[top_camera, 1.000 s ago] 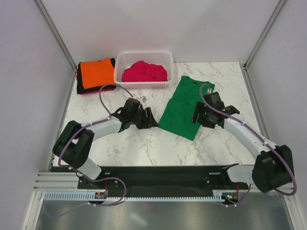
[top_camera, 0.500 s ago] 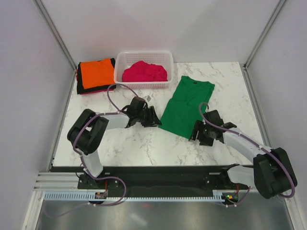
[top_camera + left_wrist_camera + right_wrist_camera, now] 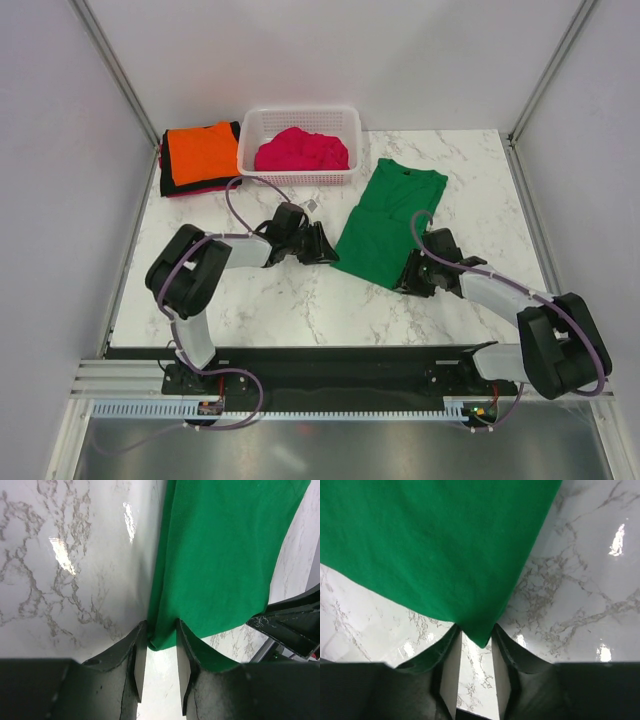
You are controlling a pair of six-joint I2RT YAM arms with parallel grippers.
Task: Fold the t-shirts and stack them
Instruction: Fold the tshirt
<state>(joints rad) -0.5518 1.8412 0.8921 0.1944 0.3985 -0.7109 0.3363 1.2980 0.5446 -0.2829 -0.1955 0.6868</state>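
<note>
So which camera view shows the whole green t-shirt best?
The top external view: the green t-shirt shows there nearly whole, from collar to hem. Each wrist view shows only one bottom corner of it, close up.

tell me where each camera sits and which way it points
top external: fixed above and behind the arms, looking down at the marble table; both arms show, left gripper and right gripper at the green t-shirt.
left wrist: on the left arm, looking down along its fingers at one hem corner of the shirt.
right wrist: on the right arm, its fingers straddling the other hem corner.
shared: both wrist views show the green t-shirt on the marble.
</note>
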